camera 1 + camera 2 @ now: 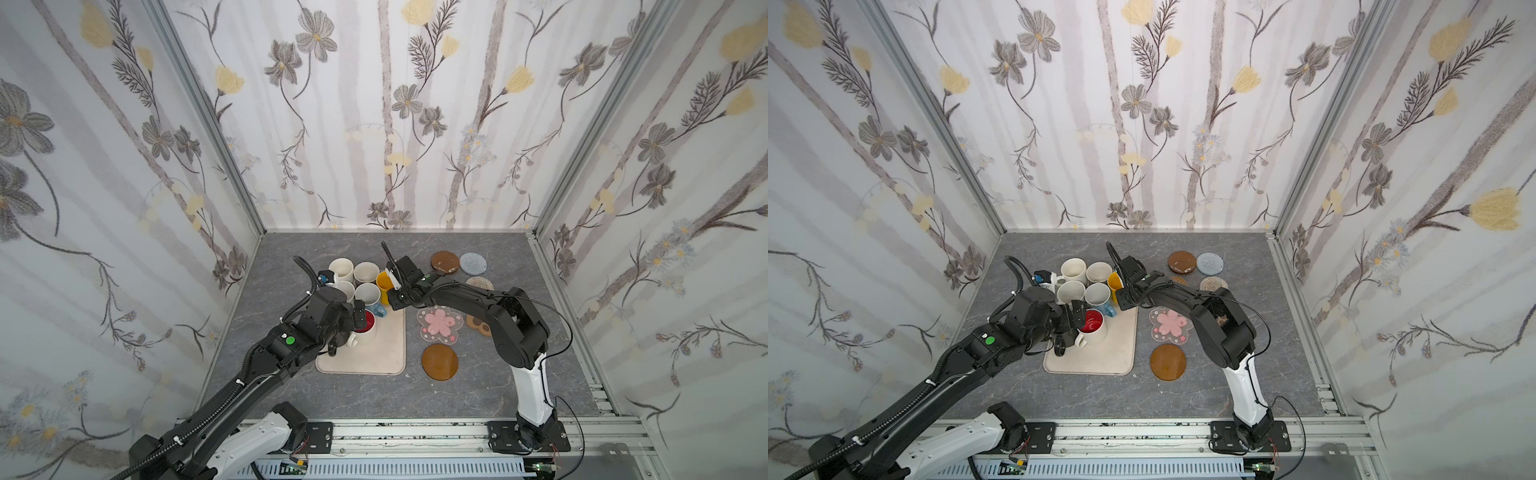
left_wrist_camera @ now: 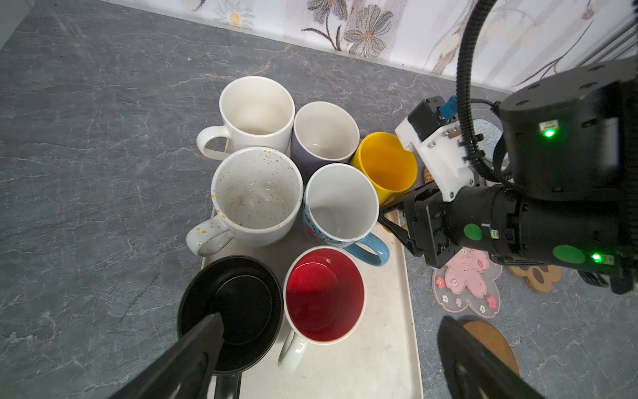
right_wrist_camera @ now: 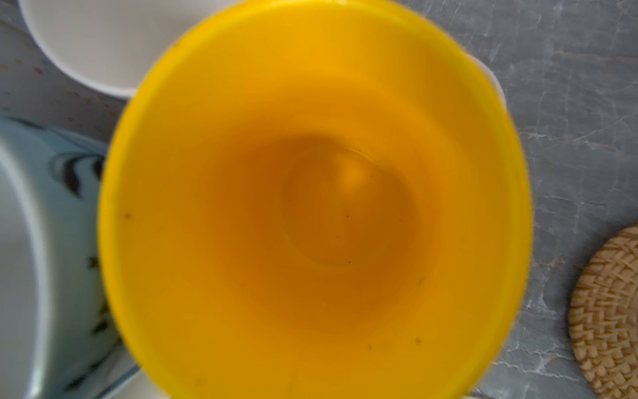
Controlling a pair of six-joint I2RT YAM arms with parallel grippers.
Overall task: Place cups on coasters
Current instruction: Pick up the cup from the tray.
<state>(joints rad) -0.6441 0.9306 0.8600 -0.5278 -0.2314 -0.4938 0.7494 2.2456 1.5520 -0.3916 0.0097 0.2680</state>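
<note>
— Was the yellow mug [image 3: 310,207] sharp in the right wrist view?
— No, it was blurred, and part of its rim ran off the edge. The golden woven coaster [image 3: 611,311] was cropped too.
— And from above?
— The right arm hid part of the paw coaster [image 1: 478,323] and of the beige woven coaster [image 1: 480,282].

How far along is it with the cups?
None placed yet: all seven mugs cluster at the tray, and the pink flower coaster and the others sit bare. In hand: the right end effector is at the yellow mug; the left end effector hangs open nearby. All seven placements remain.
</note>
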